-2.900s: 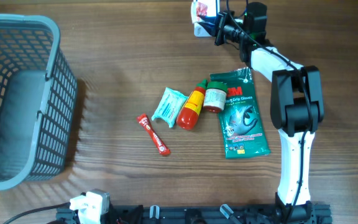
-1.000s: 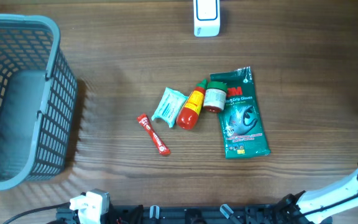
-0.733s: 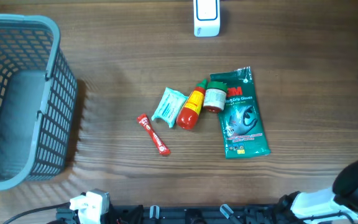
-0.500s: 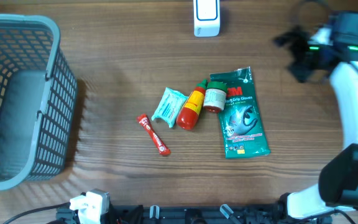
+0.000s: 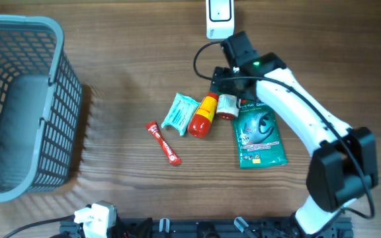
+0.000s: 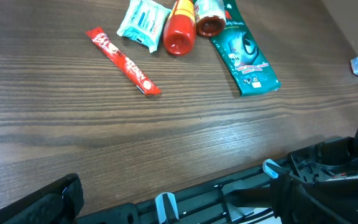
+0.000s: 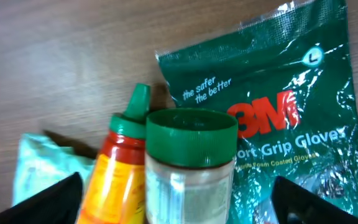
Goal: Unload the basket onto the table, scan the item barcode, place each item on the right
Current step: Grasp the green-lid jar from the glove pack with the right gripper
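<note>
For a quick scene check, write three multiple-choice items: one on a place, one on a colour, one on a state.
1. The jar lies: A in the basket; B beside the sauce bottle; C by the scanner.
2. The gloves pack is: A green; B blue; C yellow.
3. The right pincer is: A shut on the jar; B shut on the bottle; C open.
Answers: B, the jar lies right next to the bottle; A, its wrapper is green; C, its fingers stand wide apart, holding nothing.
</note>
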`<state>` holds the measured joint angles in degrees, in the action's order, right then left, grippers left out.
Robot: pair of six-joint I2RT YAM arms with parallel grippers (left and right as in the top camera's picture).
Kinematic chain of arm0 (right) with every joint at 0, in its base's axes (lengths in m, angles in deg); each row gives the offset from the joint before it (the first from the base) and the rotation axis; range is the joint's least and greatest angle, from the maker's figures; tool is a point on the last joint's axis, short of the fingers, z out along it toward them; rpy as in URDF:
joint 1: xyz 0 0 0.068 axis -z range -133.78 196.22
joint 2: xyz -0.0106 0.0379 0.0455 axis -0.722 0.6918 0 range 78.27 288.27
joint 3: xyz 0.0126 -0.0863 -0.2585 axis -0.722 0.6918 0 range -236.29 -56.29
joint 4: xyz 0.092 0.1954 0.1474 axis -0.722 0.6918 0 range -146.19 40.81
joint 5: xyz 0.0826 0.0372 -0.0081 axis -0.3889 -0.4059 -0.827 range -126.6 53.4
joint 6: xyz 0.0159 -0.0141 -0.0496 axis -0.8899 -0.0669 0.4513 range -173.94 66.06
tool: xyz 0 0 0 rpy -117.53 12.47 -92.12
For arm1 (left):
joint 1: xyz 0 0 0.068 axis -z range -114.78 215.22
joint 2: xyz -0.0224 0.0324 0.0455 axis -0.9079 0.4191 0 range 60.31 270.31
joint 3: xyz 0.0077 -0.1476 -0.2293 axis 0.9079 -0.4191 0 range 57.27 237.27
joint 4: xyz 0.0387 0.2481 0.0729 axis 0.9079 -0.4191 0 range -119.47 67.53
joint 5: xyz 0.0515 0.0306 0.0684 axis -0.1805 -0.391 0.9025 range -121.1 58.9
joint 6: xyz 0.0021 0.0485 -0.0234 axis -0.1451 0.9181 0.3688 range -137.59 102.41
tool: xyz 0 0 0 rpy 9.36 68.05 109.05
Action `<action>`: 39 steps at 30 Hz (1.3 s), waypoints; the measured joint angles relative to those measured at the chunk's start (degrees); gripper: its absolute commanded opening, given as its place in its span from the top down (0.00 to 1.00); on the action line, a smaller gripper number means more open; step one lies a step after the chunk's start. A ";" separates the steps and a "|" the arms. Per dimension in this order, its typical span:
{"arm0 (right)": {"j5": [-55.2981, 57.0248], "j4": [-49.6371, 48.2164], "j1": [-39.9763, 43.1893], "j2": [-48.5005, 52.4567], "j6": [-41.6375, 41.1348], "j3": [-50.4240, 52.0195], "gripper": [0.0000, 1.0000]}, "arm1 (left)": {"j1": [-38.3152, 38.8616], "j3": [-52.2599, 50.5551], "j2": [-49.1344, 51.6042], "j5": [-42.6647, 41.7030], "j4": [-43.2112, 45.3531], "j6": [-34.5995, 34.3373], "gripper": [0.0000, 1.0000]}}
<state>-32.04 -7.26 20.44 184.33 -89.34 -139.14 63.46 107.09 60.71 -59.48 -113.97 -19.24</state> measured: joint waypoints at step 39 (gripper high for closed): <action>-5.84 -6.10 -0.15 8.79 14.97 -1.64 0.38 | 0.00 0.00 0.00 0.00 0.00 0.00 0.00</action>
<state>-37.88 -13.36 20.29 193.12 -74.37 -140.78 63.46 107.09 60.71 -59.48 -113.97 -19.24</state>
